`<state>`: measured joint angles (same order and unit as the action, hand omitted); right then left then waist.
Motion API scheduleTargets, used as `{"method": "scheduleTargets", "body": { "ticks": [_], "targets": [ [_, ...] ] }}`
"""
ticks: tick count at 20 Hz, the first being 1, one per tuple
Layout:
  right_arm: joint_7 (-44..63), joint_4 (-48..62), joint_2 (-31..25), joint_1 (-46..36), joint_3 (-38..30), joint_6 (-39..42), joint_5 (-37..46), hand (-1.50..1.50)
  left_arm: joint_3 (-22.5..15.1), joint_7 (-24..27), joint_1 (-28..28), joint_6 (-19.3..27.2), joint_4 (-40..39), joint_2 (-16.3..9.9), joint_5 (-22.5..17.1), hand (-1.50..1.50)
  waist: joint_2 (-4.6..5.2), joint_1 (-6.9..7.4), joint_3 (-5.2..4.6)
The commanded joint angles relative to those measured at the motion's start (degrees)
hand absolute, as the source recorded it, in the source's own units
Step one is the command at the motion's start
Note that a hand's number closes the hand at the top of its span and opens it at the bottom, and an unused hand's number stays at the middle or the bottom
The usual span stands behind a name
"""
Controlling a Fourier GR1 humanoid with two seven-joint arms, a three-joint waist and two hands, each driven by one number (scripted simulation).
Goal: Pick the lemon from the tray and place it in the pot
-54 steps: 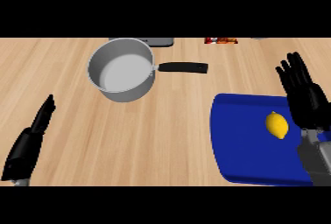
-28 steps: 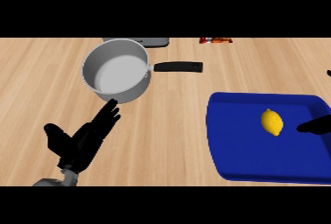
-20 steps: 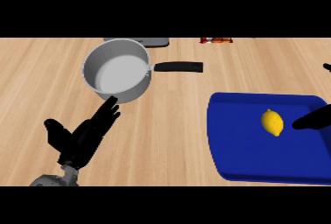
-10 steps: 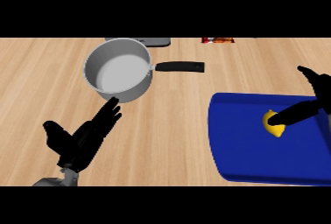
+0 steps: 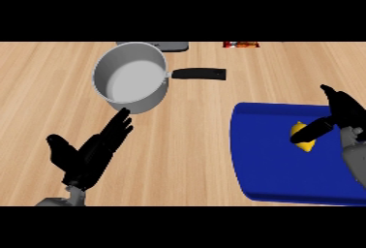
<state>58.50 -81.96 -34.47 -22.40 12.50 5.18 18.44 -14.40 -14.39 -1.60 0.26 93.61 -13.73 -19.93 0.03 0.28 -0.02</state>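
Bright, even light; soft shadows, no glare.

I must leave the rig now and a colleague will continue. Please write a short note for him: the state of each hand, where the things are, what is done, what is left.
Left hand: open, fingers straight, tips near the pot's wall, holding nothing.
Right hand: over the tray's right side, fingers across the lemon, extended, not closed on it.
Lemon: on the blue tray, right of centre.
Pot: upper left on the counter, nothing inside, black handle pointing right.
Done: right hand has reached the lemon.
Left: grasp it, lift, carry it left, release it in the pot.
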Motion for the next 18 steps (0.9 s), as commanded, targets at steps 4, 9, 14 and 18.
{"method": "scheduleTargets", "body": {
  "ticks": [4,9,14,18],
  "targets": [
    [3.79,-3.86,0.74,4.95,-1.69,2.87,4.79,-1.5,2.6,-2.69,-0.88,-1.27,1.19,0.34,0.29,0.0,-0.11,-0.37,0.01],
    [-3.16,3.04,4.69,5.69,-2.6,1.96,8.59,-1.5,3.09,1.57,0.9,-3.73,-1.04,2.0,2.06,0.0,-0.03,-0.14,0.02],
    [0.1,4.89,9.21,3.3,-2.93,2.75,12.03,-1.5,1.85,-0.45,-0.35,-0.36,-0.92,5.43,5.83,0.0,-0.01,-0.1,0.02],
    [-3.04,8.58,10.67,2.87,-5.16,3.31,14.44,-1.5,4.35,-1.6,-1.64,-4.06,-3.32,5.0,4.38,0.0,-0.01,-0.17,0.02]
  ]
}}
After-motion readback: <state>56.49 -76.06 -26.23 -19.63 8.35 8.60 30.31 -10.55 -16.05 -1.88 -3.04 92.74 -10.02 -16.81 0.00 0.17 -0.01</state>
